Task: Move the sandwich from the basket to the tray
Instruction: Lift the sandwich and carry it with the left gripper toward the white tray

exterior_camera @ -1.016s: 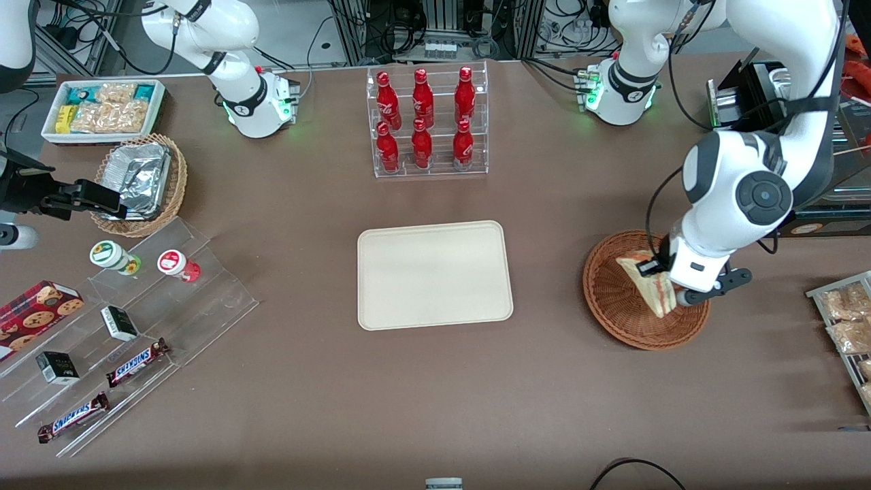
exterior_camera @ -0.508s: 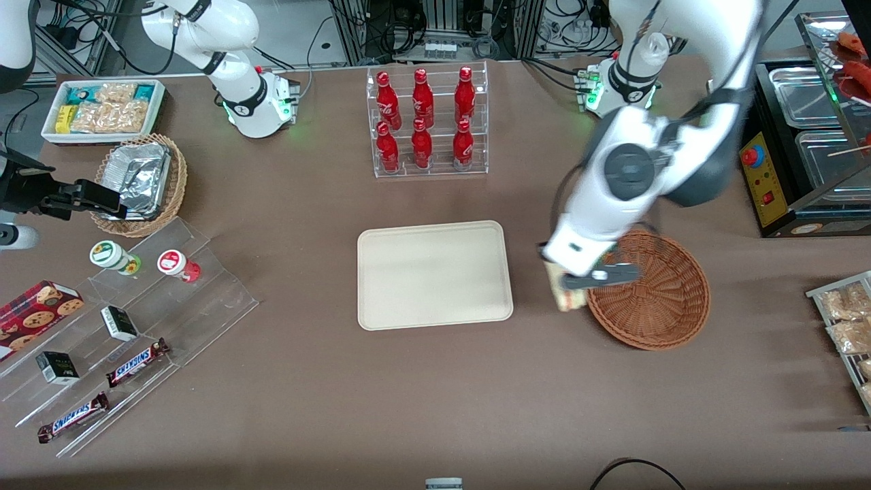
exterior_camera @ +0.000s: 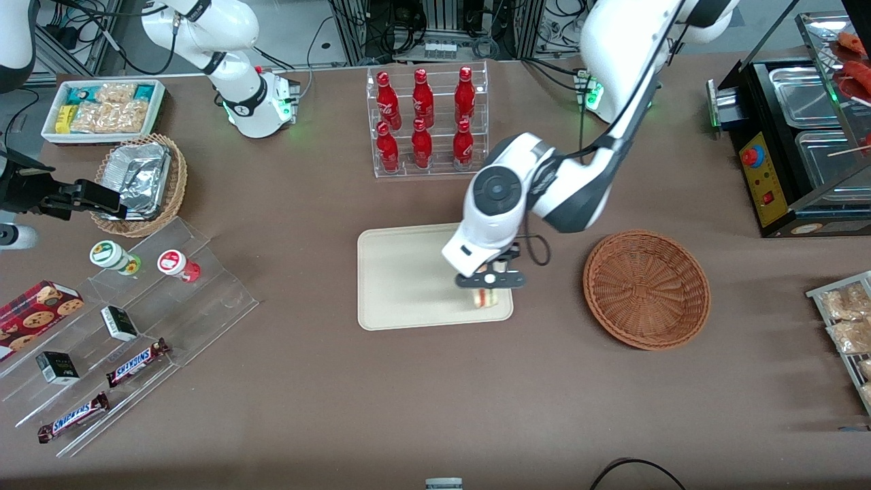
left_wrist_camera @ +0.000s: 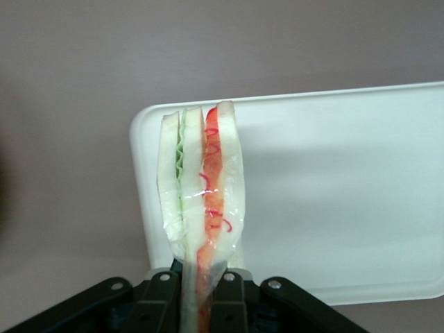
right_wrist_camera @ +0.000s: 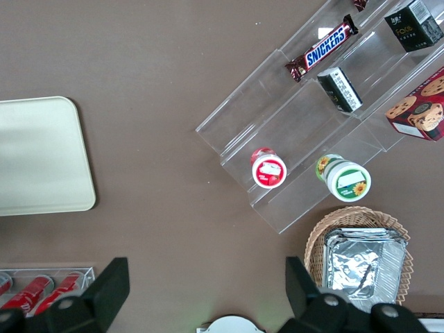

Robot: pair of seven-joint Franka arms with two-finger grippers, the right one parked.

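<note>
A brown table (exterior_camera: 435, 381) is seen carrying everything in the scene. The working arm (exterior_camera: 544, 184) is stretched from its base out over the middle of the table. The cream tray (exterior_camera: 408, 279) is laid flat near the table's centre, its surface bare apart from what is held over its corner nearest the basket. The round reddish-brown basket (exterior_camera: 646, 289) is set beside the tray toward the working arm's end of the table, apart from it, and nothing is seen inside it. A clear rack of red bottles (exterior_camera: 427, 122) is placed farther from the front camera than the tray. Toward the parked arm's end, a tan wicker basket with a foil container (exterior_camera: 139, 180) and a stepped clear stand with snack bars (exterior_camera: 129, 333) are found. The gripper (exterior_camera: 491, 281) is positioned above the tray's corner that lies nearer the front camera and closest to the basket. Its fingers (left_wrist_camera: 161, 295) are pressed onto the sandwich (left_wrist_camera: 201, 201), which is pinched at its narrow end and held on edge, with white bread, a green layer and a red layer shown along the cut face. In the front view the sandwich (exterior_camera: 485, 298) is seen just under the gripper, over the tray; whether it touches the tray cannot be told.
</note>
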